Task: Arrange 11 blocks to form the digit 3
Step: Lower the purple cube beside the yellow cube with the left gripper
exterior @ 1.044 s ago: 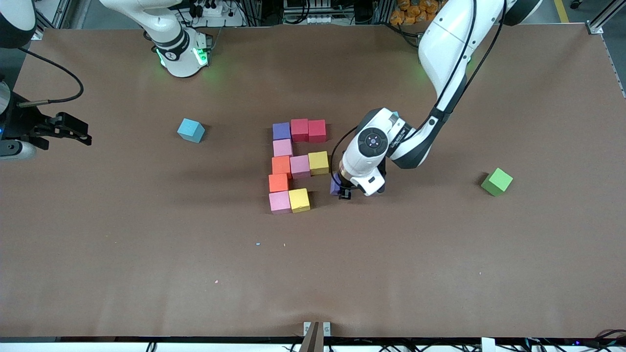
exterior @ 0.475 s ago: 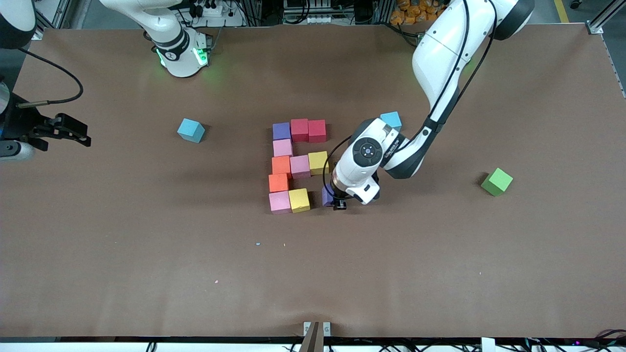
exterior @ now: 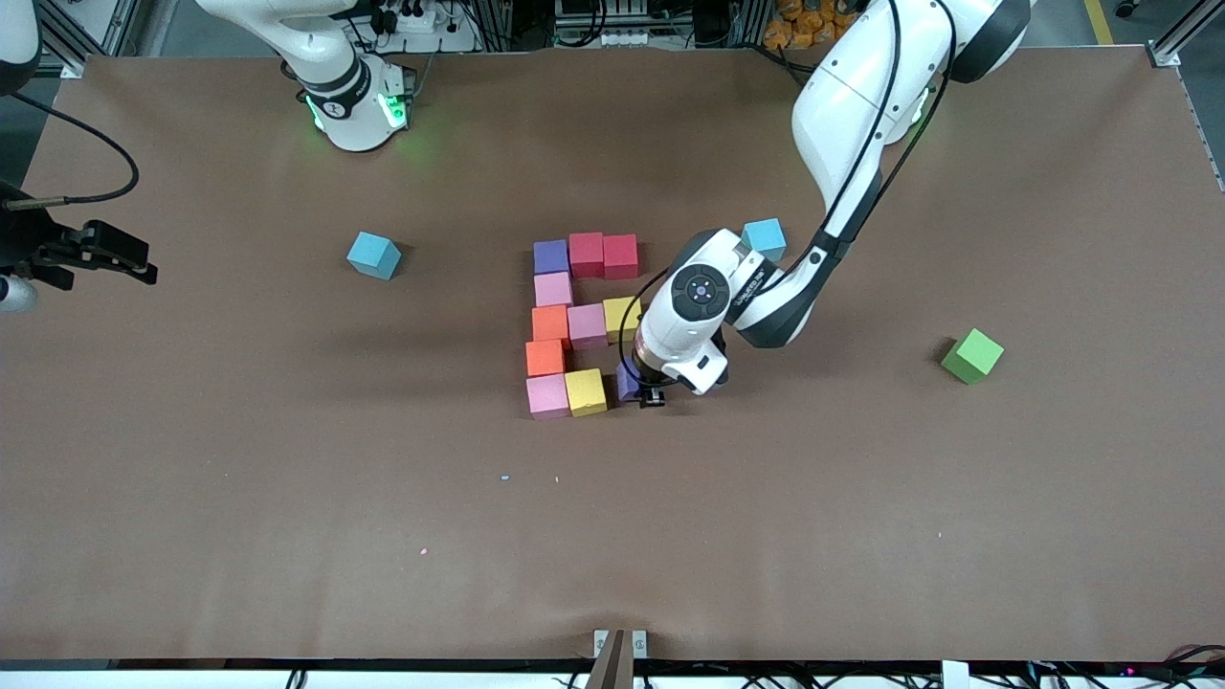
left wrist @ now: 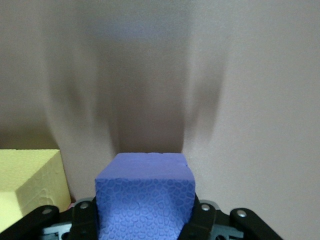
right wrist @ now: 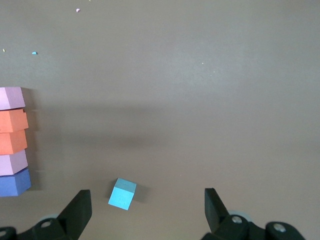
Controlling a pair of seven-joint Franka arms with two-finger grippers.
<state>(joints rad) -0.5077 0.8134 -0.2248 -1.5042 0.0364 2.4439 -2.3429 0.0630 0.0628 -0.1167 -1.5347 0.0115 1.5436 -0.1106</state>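
My left gripper [exterior: 643, 394] clenches a purple block [left wrist: 145, 200] beside the yellow block [exterior: 585, 391] (right gripper [right wrist: 147, 210] waits, released).

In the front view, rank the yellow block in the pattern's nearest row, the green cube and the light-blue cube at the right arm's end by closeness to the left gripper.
The left gripper holds a purple block.
1. Yellow block: right beside the gripper, in the pattern's nearest row.
2. Light-blue cube: toward the right arm's end of the table.
3. Green cube: toward the left arm's end, somewhat farther off.
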